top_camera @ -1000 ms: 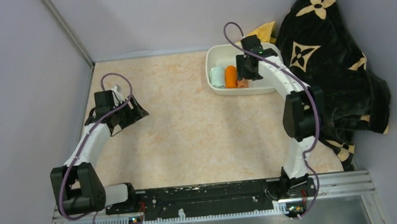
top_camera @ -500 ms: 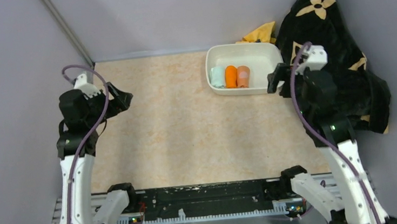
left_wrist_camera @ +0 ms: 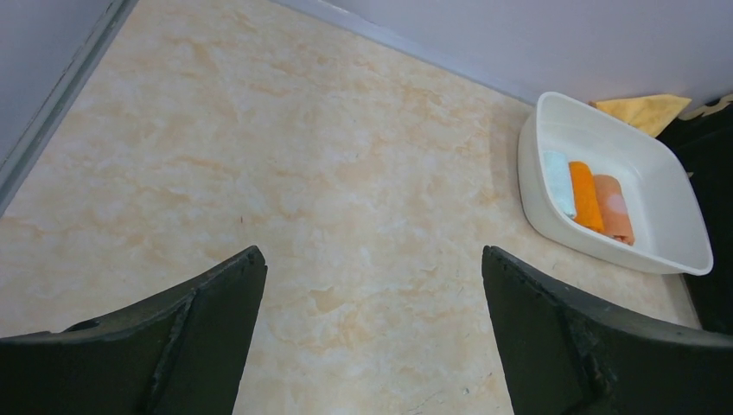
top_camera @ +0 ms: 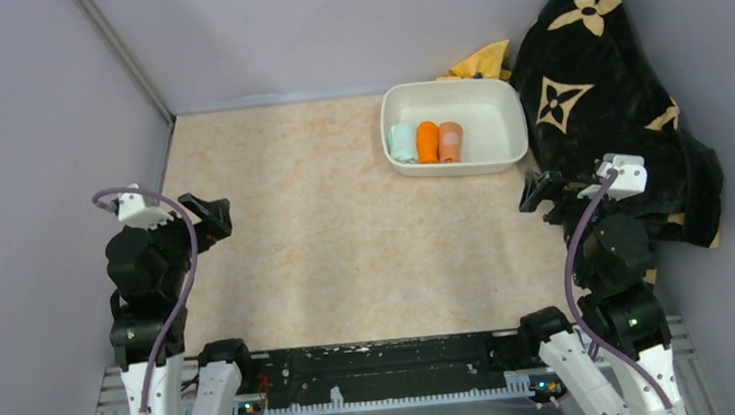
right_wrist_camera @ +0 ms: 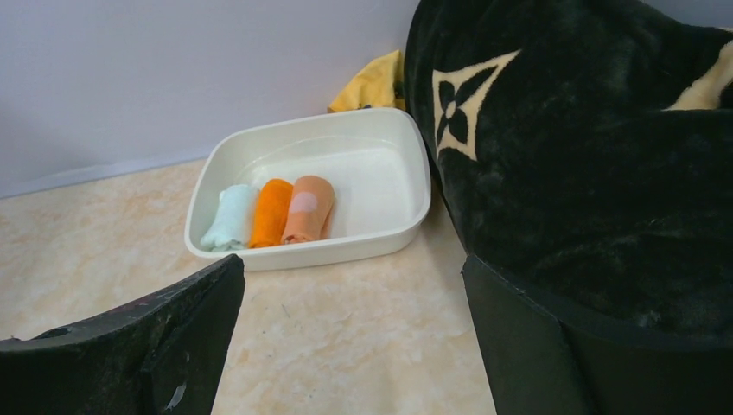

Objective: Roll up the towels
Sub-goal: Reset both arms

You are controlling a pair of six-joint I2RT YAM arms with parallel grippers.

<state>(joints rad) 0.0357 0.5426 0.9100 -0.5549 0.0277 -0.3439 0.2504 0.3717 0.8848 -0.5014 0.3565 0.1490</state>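
I see my left gripper [left_wrist_camera: 372,264] and right gripper [right_wrist_camera: 353,268] both gaping empty, so I fear the rolled towels [right_wrist_camera: 270,213], with nothing pinning them, could uncurl in the tray [right_wrist_camera: 363,246].

This is a robotics lab test cell. A left arm [top_camera: 149,277] and a right arm [top_camera: 613,246] are bolted to a metal rail [top_camera: 380,399] at the edge of a marble-patterned tabletop [top_camera: 345,229]. Plain lilac-grey panels [top_camera: 328,30] and a metal corner post [top_camera: 128,58] box it in. The only furnishings are props: a white tub [top_camera: 501,120] of rolled towels [top_camera: 425,142], a yellow cloth and a black blanket [top_camera: 595,97].
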